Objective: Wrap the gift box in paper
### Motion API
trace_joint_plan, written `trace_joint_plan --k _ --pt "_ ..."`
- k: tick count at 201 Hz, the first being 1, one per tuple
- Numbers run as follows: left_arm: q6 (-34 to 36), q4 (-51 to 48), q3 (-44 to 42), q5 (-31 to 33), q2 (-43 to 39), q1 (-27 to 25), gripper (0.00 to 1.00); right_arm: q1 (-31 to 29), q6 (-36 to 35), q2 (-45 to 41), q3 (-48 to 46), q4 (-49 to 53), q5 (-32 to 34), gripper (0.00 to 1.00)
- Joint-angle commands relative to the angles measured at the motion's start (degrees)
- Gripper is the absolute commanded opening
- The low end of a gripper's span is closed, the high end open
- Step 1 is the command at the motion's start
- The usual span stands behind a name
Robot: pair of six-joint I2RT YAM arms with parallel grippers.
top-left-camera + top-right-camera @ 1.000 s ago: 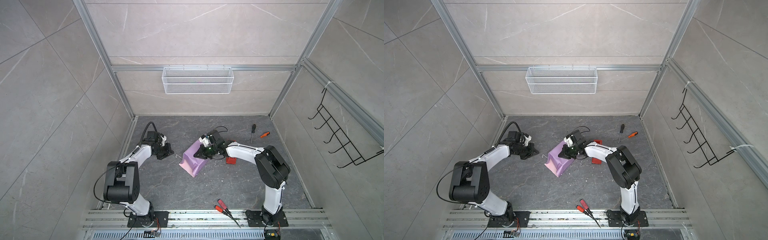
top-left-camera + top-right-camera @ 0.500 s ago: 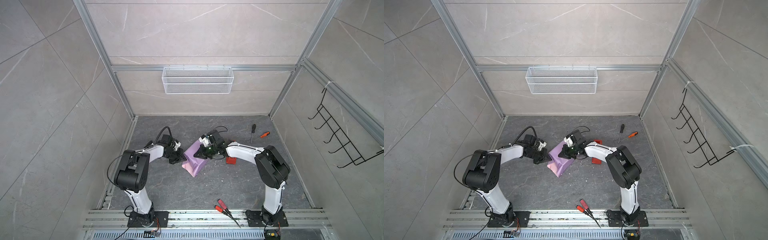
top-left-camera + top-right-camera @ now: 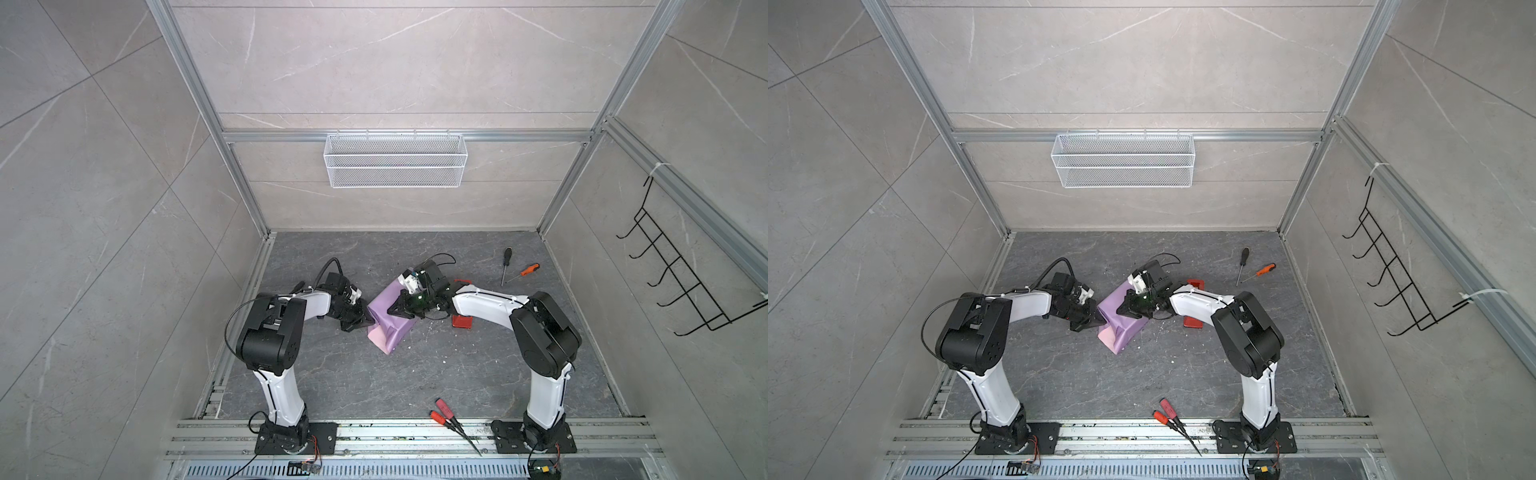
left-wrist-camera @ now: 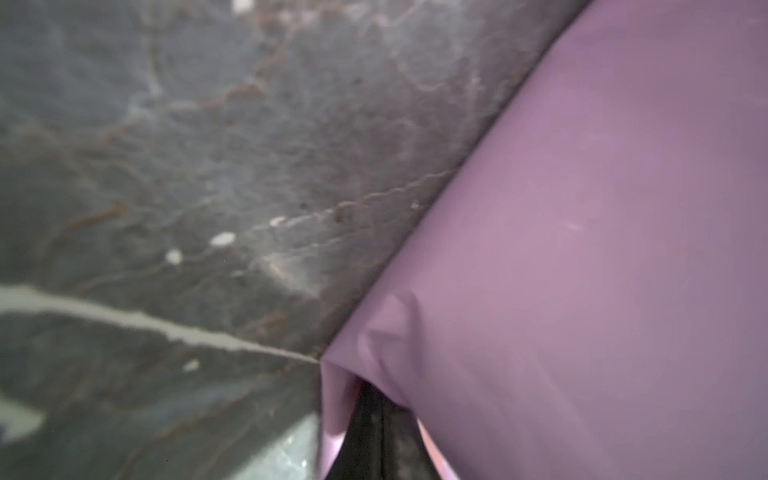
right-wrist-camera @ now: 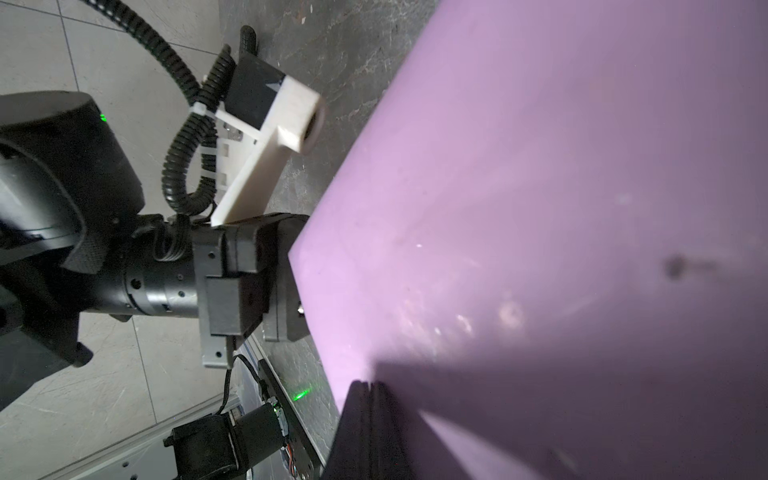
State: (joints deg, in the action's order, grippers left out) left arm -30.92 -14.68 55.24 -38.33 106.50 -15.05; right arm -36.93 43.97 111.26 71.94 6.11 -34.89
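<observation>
Nearest, red pliers (image 3: 446, 411) lie by the front rail, well apart from the work. Mid-bench (image 3: 374, 382), the paper (image 3: 382, 301) stands as a lilac bundle, with a pale pink flap (image 3: 376, 334) splayed at its near-left foot. The box does not show. I judge it sits inside the bundle, since the paper keeps flat faces and a sharp top edge.

The left pincer (image 3: 365, 322) is fully closed, its tip tucked under a fold at the bundle's left corner. Whether it nips the sheet I cannot tell. The right pincer (image 3: 392, 311) is also closed with nothing between its jaws, and it bears tip-down on the top face.

The step looks like tucking the side flap. To do it well, the right tip should pin the top face firmly so the box cannot slide. The left should drive low along the bench, pressing the flap flat to the box's side and creasing at the corner.

The sheet is thin, smooth and slightly glossy, and dented where the left tip pushes, so too much force could tear or crumple it. The bench is dark veined stone and looks slick, so the bundle may skate.

Beyond lie a red piece (image 3: 462, 321), a black screwdriver (image 3: 505, 266) and an orange screwdriver (image 3: 525, 272). A white wire basket (image 3: 395, 166) hangs on the far wall.
</observation>
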Motion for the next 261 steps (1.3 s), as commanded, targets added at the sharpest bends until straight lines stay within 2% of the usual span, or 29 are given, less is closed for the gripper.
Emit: trace_joint_plan --k 1,23,96,131,155,178,195,209,222,234,261 --pt "-1.3 1.4 1.4 -0.8 1.1 -0.3 0.00 -2.2 0.1 3.2 -2.9 8.7 2.3 0.00" --pt "-1.7 1.9 1.1 -0.2 1.1 -0.8 0.00 -2.1 -1.3 4.3 -1.1 11.5 2.9 0.00" --pt "-2.9 2.9 1.8 -1.7 1.4 -1.1 0.00 -2.4 0.4 3.8 -3.1 8.1 2.1 0.00" --pt "-3.6 -0.9 1.1 4.4 3.0 -1.3 0.00 -2.4 -0.3 4.1 -1.4 10.2 2.1 0.00" --pt "-4.5 2.0 -1.5 3.8 2.3 -1.3 0.00 -2.4 -4.5 0.9 1.7 14.4 4.7 0.00" --pt "-3.2 0.2 0.3 3.4 2.9 -1.3 0.00 -2.9 -10.0 -3.0 6.8 20.6 10.5 0.13" --pt "-3.8 1.6 -0.7 2.7 2.3 -1.3 0.00 -3.6 -13.2 -7.2 7.4 20.2 15.4 0.26" --pt "-3.7 2.4 -1.0 3.2 2.2 -1.3 0.00 -4.6 -16.4 -9.1 7.9 20.6 21.8 0.37" --pt "-3.0 1.0 -0.2 3.7 2.2 -1.3 0.00 -6.1 -18.8 -9.2 9.8 22.8 27.2 0.47" --pt "-2.7 1.0 -0.2 2.9 1.9 -1.3 0.00 -8.2 -21.2 -9.0 11.5 24.0 33.2 0.63" --pt "-2.9 2.2 -0.9 3.1 1.9 -1.3 0.00 -12.2 -27.6 -5.9 13.5 23.9 44.1 0.77"
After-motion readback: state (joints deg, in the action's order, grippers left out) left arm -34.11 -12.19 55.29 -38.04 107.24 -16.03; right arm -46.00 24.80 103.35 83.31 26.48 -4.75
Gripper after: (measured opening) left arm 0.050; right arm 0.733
